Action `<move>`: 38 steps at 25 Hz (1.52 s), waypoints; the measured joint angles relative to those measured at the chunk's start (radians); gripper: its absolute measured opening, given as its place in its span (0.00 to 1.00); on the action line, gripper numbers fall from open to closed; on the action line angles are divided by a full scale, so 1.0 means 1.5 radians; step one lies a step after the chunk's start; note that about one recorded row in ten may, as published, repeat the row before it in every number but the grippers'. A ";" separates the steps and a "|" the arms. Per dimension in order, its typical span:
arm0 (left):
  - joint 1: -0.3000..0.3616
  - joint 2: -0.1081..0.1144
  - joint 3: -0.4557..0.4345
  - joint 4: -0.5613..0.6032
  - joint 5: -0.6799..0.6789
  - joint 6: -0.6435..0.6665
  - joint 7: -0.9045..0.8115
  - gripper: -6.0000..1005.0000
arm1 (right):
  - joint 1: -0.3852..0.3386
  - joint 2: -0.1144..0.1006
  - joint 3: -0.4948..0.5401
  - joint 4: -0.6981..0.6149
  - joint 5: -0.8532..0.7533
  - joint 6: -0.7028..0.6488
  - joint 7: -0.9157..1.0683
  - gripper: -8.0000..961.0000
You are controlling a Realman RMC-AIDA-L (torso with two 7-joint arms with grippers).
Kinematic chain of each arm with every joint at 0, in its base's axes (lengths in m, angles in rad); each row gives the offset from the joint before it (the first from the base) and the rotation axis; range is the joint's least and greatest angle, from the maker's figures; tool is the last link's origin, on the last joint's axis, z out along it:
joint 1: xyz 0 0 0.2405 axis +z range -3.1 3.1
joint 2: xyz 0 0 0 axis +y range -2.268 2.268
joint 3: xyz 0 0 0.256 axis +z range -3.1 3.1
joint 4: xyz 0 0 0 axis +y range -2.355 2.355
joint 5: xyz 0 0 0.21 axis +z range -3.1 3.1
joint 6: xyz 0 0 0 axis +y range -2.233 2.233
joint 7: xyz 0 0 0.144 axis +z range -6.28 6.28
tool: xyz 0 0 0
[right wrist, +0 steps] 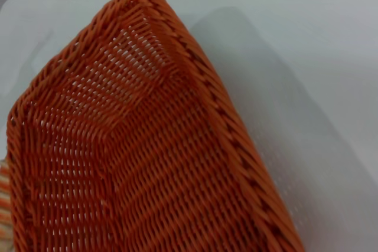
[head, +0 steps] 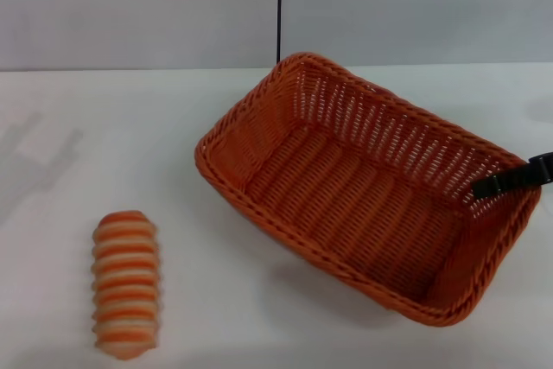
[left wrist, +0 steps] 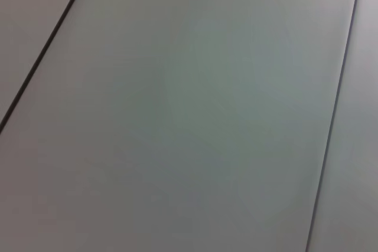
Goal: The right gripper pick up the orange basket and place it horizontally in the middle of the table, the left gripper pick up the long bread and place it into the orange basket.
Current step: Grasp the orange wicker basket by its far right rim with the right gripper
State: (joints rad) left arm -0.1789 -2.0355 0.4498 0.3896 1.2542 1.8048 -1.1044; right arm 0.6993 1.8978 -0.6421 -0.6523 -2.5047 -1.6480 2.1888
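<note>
Grey wall panels with a dark vertical seam stand behind the white counter (head: pixel 78 144), and that is all your left wrist view shows: bare panels, no counter, no bread. So the left claw is out of sight and parked somewhere off the work.

Look at the orange basket (head: pixel 363 187). It sits on the right half of the counter, turned askew, one corner toward the far edge and the opposite corner toward the near right. It sits flat on the counter. The right claw (head: pixel 510 181) shows only as a black finger lying across the rim at the basket's right end. It appears to be closing on that rim, though you cannot see the second finger, so treat this as a judgement. Your right wrist view looks down into the weave and along the braided rim (right wrist: pixel 224 104).

The long bread (head: pixel 126 284) lies near the left front corner, well apart from the basket, its length running front to back.

Your risks from here: a hold on a single rim point lets the basket swing or slip out as you turn it square. Carry it too far left and its leading corner could shove the bread. Set it down skewed and the placement fails.
</note>
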 joint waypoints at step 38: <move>-0.008 -0.006 0.003 0.000 0.000 -0.009 0.000 0.79 | -0.095 0.081 0.001 -0.234 0.046 0.025 -0.110 0.16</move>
State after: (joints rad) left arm -0.1903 -2.0447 0.4543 0.3896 1.2548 1.7918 -1.1041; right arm 0.5567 2.0191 -0.6406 -1.0038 -2.4362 -1.6108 2.0237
